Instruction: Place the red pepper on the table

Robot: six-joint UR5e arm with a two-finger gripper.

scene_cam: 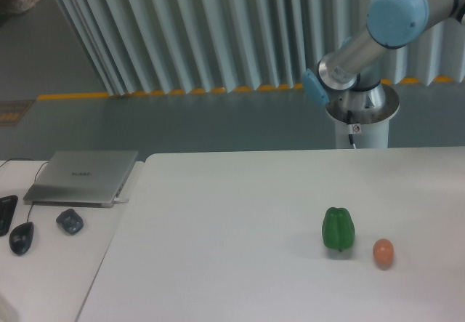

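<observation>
Arm [378, 35] enters from top right: blue elbow cap, silver links, pedestal base behind the table [240, 264]. It runs off the top-right edge. Gripper out of frame, so jaw state can't be told and nothing can be placed relative to the jaws.

Red pepper not visible anywhere in view.

On the table: green pepper [338, 229] upright, right of centre. Orange egg [383, 253] just beside it on the right, slightly nearer the camera, not touching. Both sit well below and in front of the arm base.

Left desk [43, 278] adjoins the table. Closed laptop [83, 177] at its far end. Dark mouse [22, 238] near the left edge, small grey mouse-like thing [70, 221] just right of it, both apart from the laptop. Another dark object cut off at the left border.

Corrugated wall behind, yellow floor stripe along its foot.
</observation>
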